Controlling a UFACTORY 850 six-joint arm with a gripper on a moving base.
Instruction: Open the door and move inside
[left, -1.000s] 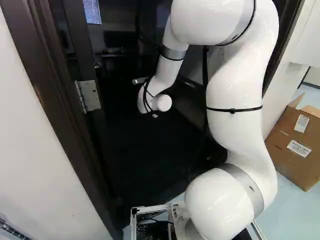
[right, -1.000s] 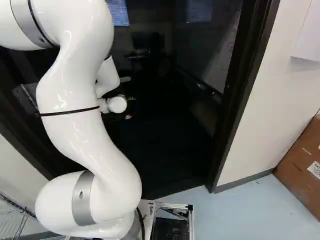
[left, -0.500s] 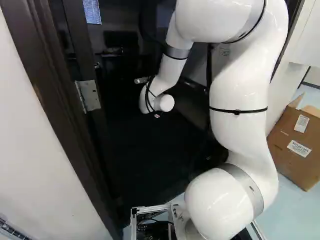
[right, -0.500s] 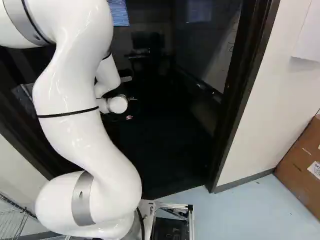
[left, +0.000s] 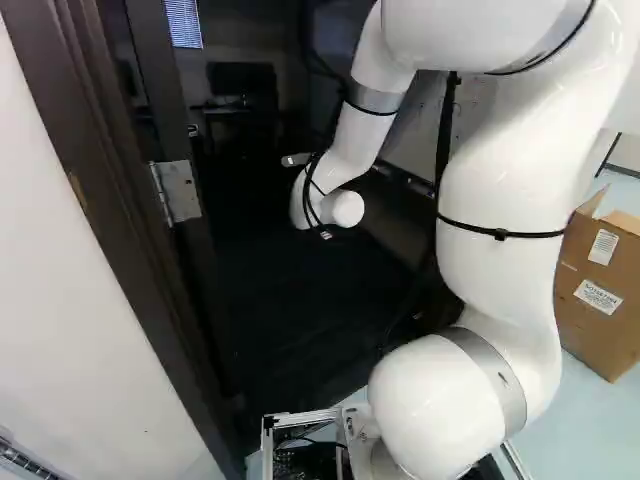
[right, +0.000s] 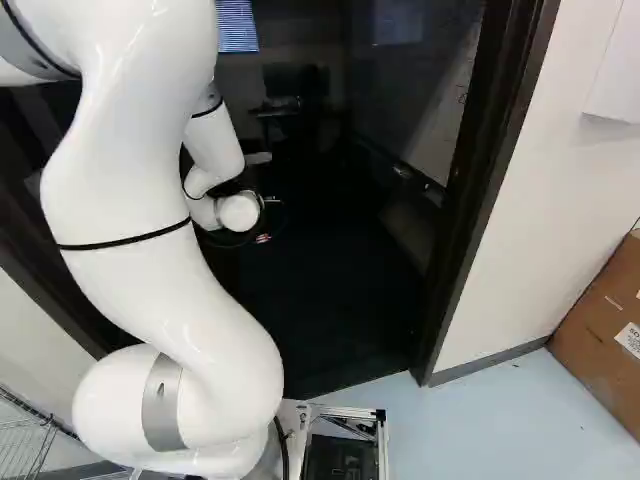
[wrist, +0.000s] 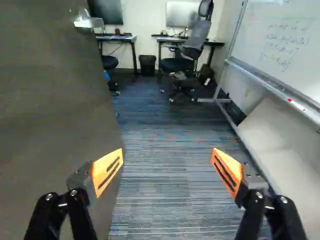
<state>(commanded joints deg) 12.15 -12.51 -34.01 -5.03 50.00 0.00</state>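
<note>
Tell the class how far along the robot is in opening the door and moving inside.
Done, it seems: the door stands open, with carpet visible beyond it. In hand: the arm reaches through the doorway, its fingers open and holding nothing. Left: driving in, since the base sits on the pale floor outside the door frame.

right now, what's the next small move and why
I'd probably ease the base slowly forward: the door stands open, the jaws are open with nothing gripped, and carpet runs ahead between them into the room.
</note>
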